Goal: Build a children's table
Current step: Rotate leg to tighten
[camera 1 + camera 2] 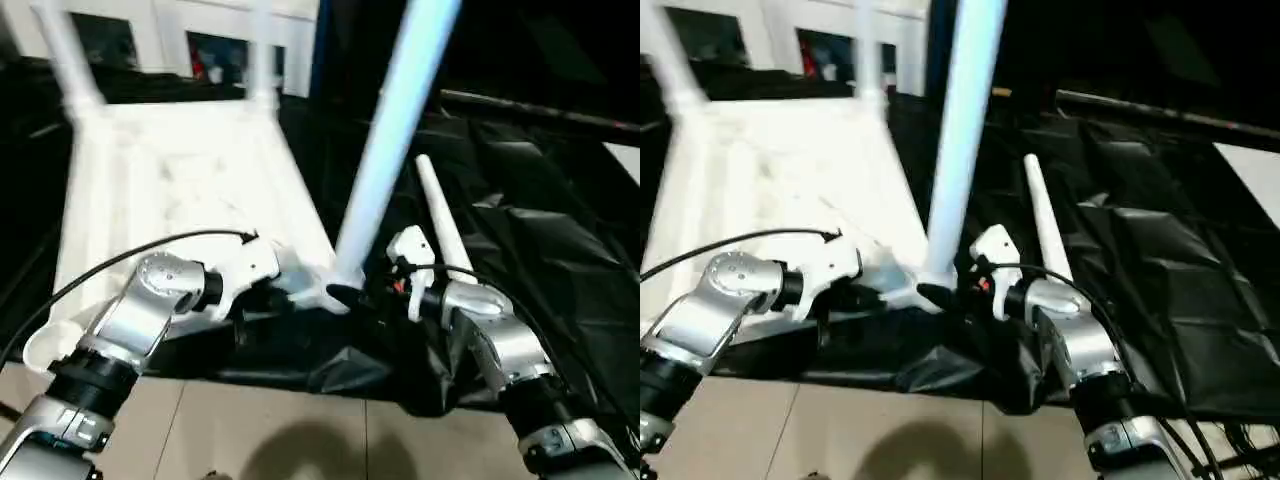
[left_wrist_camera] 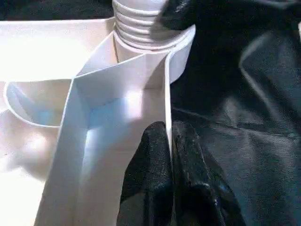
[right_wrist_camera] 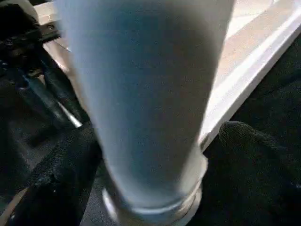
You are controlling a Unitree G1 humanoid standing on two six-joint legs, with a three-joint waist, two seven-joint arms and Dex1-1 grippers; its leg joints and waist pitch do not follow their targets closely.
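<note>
The children's table (image 1: 190, 170) lies upside down on the black cloth, ribbed underside up. Two white legs (image 1: 65, 55) (image 1: 262, 60) stand in its far corners. A third leg (image 1: 385, 150) rises, leaning right, from the near right corner socket (image 2: 150, 33). My left gripper (image 2: 170, 141) is shut on the thin side wall of the table just beside that socket. My right gripper (image 3: 155, 155) is open around the base of that leg, one black finger (image 3: 61, 174) on each side. A loose fourth leg (image 1: 440, 225) lies on the cloth to the right.
The black-draped work table (image 1: 540, 240) stretches to the right with folds in the cloth. A white cabinet with glass doors (image 1: 210, 50) stands behind. Pale floor tiles (image 1: 300, 440) show below the table's near edge.
</note>
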